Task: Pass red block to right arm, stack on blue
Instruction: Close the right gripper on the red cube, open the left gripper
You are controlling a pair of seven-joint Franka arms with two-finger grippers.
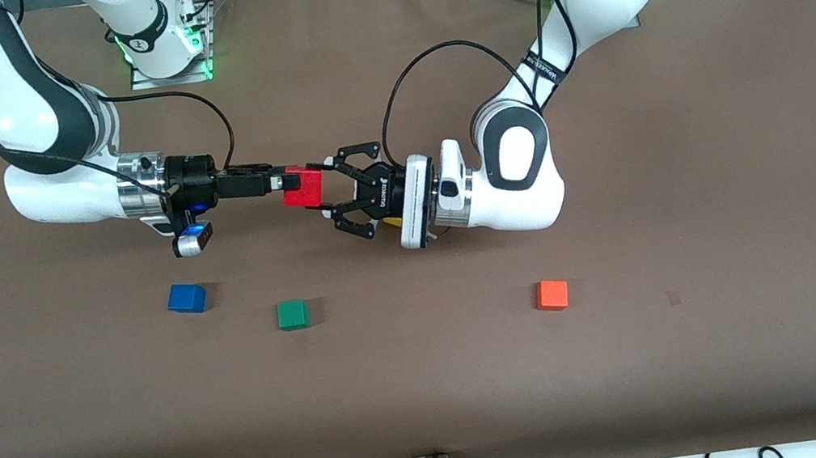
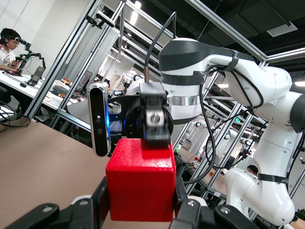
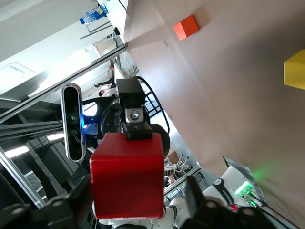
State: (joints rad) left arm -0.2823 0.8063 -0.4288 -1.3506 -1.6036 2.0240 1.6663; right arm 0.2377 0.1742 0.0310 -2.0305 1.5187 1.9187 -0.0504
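Left pincer [image 1: 324, 193] pinching matte red block [image 1: 302, 187]; right pincer [image 1: 278, 181] touching, grip unclear.

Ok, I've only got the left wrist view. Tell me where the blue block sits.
Observer: The blue block lies on the table toward the left arm's end, with nothing on it.
Operator: List what's beside it.
Observer: A green block lies next to it; an orange block lies toward the right arm's end.
Operator: Place the handover for me.
Observer: It's over the table's middle: the left pincer is shut on the red block, and the right pincer meets it from the right arm's end.
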